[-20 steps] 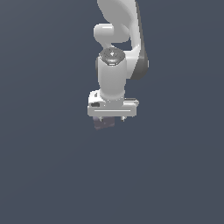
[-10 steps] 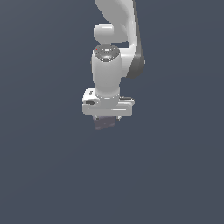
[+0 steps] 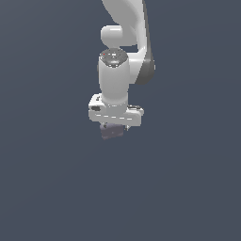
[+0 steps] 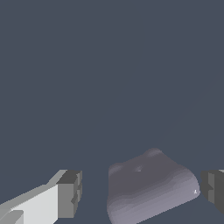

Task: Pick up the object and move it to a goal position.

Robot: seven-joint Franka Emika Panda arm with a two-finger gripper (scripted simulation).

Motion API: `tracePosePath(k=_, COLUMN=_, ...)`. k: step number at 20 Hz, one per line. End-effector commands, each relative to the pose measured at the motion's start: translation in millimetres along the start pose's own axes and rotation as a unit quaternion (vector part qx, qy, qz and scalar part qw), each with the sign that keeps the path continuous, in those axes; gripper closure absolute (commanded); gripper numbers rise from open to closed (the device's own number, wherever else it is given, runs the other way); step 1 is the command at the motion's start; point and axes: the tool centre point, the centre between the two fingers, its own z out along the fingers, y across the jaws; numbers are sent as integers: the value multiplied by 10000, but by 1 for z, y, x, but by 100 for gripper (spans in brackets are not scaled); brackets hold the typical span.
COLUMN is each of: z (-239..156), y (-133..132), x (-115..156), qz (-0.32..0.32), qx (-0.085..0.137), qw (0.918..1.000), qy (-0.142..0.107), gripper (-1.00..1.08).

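Dark grey finger pads (image 4: 70, 193) of the white two-finger gripper (image 4: 140, 194) stand spread apart in the wrist view, one on each side of the small dull grey-purple rounded block (image 4: 151, 188). There is a clear gap between one pad and the block. The other pad sits just beside the block's far end at the frame edge, and contact there cannot be confirmed. So the fingers are parted, bracketing the block, with no squeeze on it visible yet.

The block lies between the fingers, a bit off-centre toward the edge-side pad and skewed relative to the line between them. Judgement: this straddle is the pre-grasp pose, fingers lowered around the object so that closing catches its two ends.

In the exterior view the block (image 3: 112, 131) shows only as a small purple-grey lump poking out under the gripper (image 3: 114, 127), just its top edge hidden by the hand body. The white Panda arm (image 3: 115, 77) stands nearly vertical above it, wrist pointing straight down, which suits a top-down pick.

The plain dark blue-grey ground (image 3: 188, 188) fills everything else. No goal marker is seen in either view, so the goal location cannot be told.

Judgement: task is at the grasp stage, with lift and transport not yet done. Risk: the off-centre, skewed block may twist or slide when the fingers close.
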Motion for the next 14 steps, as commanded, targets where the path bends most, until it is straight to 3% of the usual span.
tracePosePath(k=1, z=2, y=1, x=-2, qz=242, qx=1, qw=9997, qy=-9, gripper=-92)
tracePosePath(k=7, z=7, y=5, x=-10, qz=1016, qx=3, qw=9948, qy=-38, gripper=-92)
tracePosePath(k=14, z=14, y=10, x=-20, qz=2001, qx=1, qw=9798, qy=-72, gripper=-92)
